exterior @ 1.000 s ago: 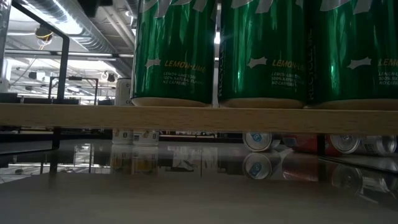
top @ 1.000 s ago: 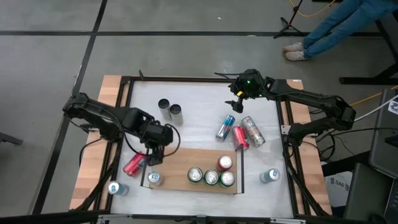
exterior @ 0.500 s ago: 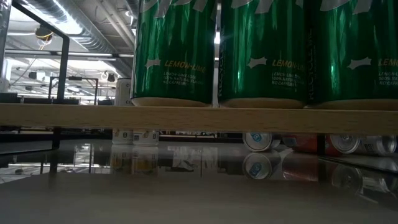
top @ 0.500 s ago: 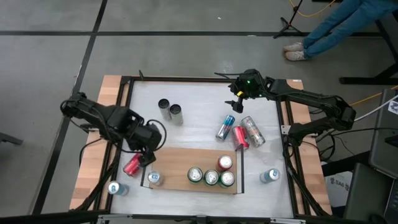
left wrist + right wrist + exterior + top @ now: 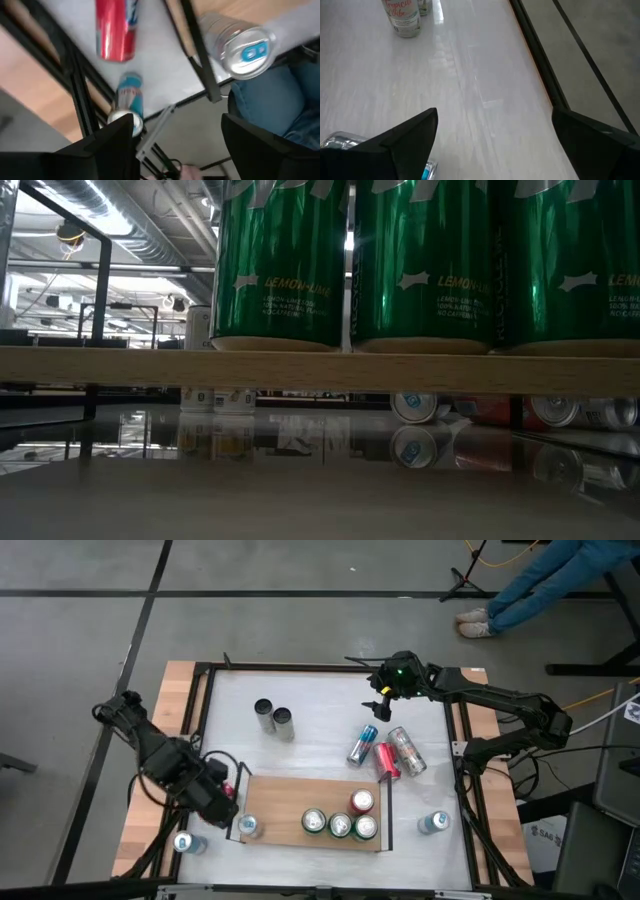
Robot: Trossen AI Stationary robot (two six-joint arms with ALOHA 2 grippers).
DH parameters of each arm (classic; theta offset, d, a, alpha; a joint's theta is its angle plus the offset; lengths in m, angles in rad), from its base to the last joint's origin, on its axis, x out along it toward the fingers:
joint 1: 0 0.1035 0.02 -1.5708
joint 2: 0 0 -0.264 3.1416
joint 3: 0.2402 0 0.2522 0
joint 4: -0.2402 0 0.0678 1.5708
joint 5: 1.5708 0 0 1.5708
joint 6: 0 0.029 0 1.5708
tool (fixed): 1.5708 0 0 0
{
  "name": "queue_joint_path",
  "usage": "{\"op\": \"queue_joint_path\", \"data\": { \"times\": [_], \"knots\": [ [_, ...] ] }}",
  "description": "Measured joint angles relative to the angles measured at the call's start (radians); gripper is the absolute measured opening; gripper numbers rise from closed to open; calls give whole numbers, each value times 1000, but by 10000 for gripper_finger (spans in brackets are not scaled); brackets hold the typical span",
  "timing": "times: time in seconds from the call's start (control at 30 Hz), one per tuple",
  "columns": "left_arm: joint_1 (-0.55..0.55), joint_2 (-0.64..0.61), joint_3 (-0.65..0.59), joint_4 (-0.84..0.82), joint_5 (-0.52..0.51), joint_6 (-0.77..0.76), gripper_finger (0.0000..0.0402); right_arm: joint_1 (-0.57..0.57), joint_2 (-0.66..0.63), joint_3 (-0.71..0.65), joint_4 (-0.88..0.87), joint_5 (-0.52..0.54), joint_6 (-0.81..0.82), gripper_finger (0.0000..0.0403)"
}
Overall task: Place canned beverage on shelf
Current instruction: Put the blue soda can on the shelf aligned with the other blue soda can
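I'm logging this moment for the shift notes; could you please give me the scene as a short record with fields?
Shelf: five upright cans, namely three green cans, one red-topped can, one silver can at its left end
Left gripper: open, empty, above the table's front-left corner, near a lying red can
Right gripper: open, empty, at the table's far side
Off the shelf: cans standing and lying on the table

The floor (image 5: 300,620) around the table is grey concrete crossed by dark lines. At its far right corner a seated person's blue-trousered legs (image 5: 545,575) and light shoes (image 5: 473,622) reach in beside a black stand's feet (image 5: 462,578). In the low view, silver ceiling ducts (image 5: 110,205) and strip lights (image 5: 70,265) run above black metal framing (image 5: 100,280)
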Motion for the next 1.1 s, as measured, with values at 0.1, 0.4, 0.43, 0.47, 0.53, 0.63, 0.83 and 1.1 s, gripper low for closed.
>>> {"op": "queue_joint_path", "data": {
  "times": [0.1,0.4,0.43,0.47,0.53,0.63,0.83,1.1],
  "knots": [
    [-52,0,0,2,0,-121,293,0,0,0,0,0,0,381],
    [-173,7,0,3,-45,-364,293,0,0,0,0,0,0,381],
    [-185,12,0,3,-47,-379,293,0,0,0,0,0,0,381],
    [-197,18,0,3,-48,-390,293,0,0,0,0,0,0,381],
    [-214,31,0,5,-45,-412,293,0,0,0,0,0,0,381],
    [-237,57,0,10,-43,-428,293,0,0,0,0,0,0,381],
    [-275,99,0,10,-42,-434,293,0,0,0,0,0,0,381],
    [-335,132,0,7,-40,-475,293,0,0,0,0,0,0,381]
  ]
}}
